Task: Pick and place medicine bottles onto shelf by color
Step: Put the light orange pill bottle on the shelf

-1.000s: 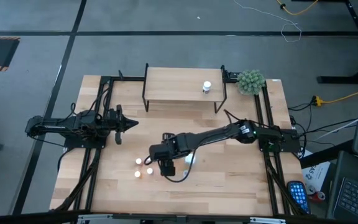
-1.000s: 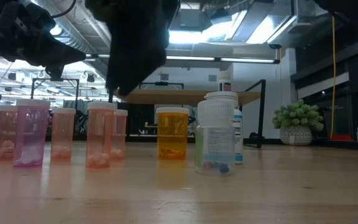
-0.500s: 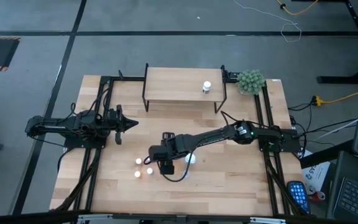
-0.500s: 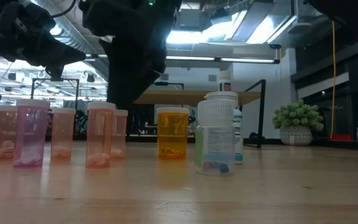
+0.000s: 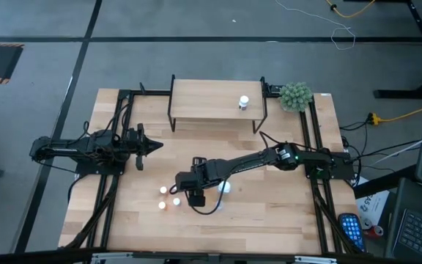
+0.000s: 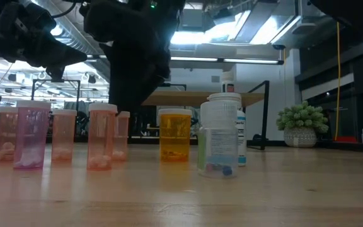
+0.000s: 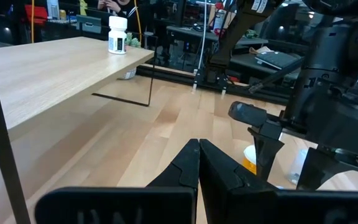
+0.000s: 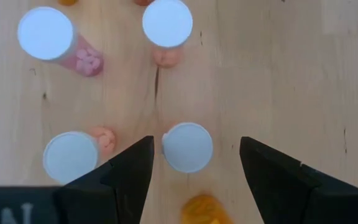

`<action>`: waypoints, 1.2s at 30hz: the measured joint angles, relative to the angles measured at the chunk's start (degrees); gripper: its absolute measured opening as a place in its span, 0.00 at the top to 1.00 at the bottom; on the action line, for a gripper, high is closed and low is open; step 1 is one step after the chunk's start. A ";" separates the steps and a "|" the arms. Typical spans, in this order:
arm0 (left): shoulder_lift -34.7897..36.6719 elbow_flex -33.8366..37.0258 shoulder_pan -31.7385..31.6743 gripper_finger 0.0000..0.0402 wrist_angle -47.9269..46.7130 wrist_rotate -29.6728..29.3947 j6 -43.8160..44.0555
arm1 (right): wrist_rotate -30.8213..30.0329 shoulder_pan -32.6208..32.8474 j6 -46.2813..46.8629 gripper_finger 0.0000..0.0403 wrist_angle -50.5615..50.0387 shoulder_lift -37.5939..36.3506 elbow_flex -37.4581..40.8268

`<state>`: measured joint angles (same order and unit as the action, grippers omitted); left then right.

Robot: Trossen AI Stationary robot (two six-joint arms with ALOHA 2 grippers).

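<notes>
On the table (image 5: 269, 213), pink bottles (image 6: 31, 135) hold pale pills; one pink bottle (image 6: 175, 135) stands between the spread fingers of the right gripper (image 8: 194, 165). One white bottle (image 5: 244, 103) stands on the shelf (image 5: 204, 103). The left gripper (image 5: 154, 146) is clenched at the left.

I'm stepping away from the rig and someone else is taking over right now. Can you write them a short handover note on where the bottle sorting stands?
Right gripper: open, pointing straight down over the bottle cluster, fingers either side of the white cap of a pink bottle; nothing gripped yet.
Left gripper: shut, empty, waiting at the table's left side.
Done: one white bottle stands on the shelf.
Left: the pink and orange bottles and the large clear bottle stand on the table in front of the shelf.
Next is probably lowering and closing on that pink bottle.
</notes>
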<state>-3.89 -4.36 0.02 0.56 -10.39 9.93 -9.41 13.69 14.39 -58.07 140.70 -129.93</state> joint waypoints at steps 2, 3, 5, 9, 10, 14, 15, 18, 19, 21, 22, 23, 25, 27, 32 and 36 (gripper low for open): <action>-0.01 0.00 0.00 1.00 0.00 0.00 0.01 | 0.00 0.00 0.63 0.40 0.01 0.00 0.00; -0.01 0.00 0.00 1.00 -0.02 0.00 -0.01 | 0.00 0.00 0.68 0.40 0.01 0.00 0.00; -0.01 0.00 -0.01 1.00 -0.03 0.00 0.01 | 0.00 0.00 0.65 0.40 0.01 0.00 0.00; -0.01 0.00 0.01 1.00 -0.05 0.00 0.01 | 0.00 0.00 0.63 0.40 0.04 0.00 0.00; -0.01 0.00 -0.01 1.00 -0.09 0.00 0.01 | 0.00 0.00 0.63 0.40 0.11 0.00 0.00; 0.00 0.00 -0.01 1.00 -0.14 0.00 0.01 | 0.04 0.00 0.61 0.40 1.08 0.00 0.00; -0.01 0.00 0.01 1.00 -0.14 0.00 0.01 | 0.20 0.00 0.63 0.40 1.02 0.00 0.00; -0.01 0.00 0.01 1.00 -0.14 0.00 0.01 | 0.42 0.00 1.04 0.40 1.04 0.00 0.00; -0.01 0.00 0.01 1.00 -0.14 0.00 0.01 | 0.46 0.00 1.50 0.41 1.04 0.00 0.00; -0.01 0.00 0.01 1.00 -0.14 0.00 0.01 | 0.88 0.00 2.04 0.44 0.97 0.00 0.00; -0.01 0.00 0.01 1.00 -0.14 0.01 0.01 | 1.49 0.00 2.07 0.45 1.00 0.00 0.00; -0.01 0.00 0.01 1.00 -0.14 0.00 0.01 | 1.81 0.00 2.10 0.47 1.02 0.00 0.00; -0.01 0.00 0.01 1.00 -0.14 0.00 0.01 | 1.91 0.00 2.10 0.51 1.02 0.00 0.00; -0.01 0.00 0.00 1.00 -0.14 0.00 0.01 | 1.92 0.00 2.10 0.55 1.02 0.00 0.00; -0.01 0.00 0.00 1.00 -0.14 0.00 0.01 | 1.92 0.00 2.10 0.62 1.02 0.00 0.00; -0.01 0.00 0.00 1.00 -0.14 0.00 0.01 | 1.91 0.00 2.10 0.67 1.03 0.00 0.00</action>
<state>-3.90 -4.36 0.02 0.43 -10.39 9.93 -7.50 13.69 16.49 -57.04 140.70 -129.93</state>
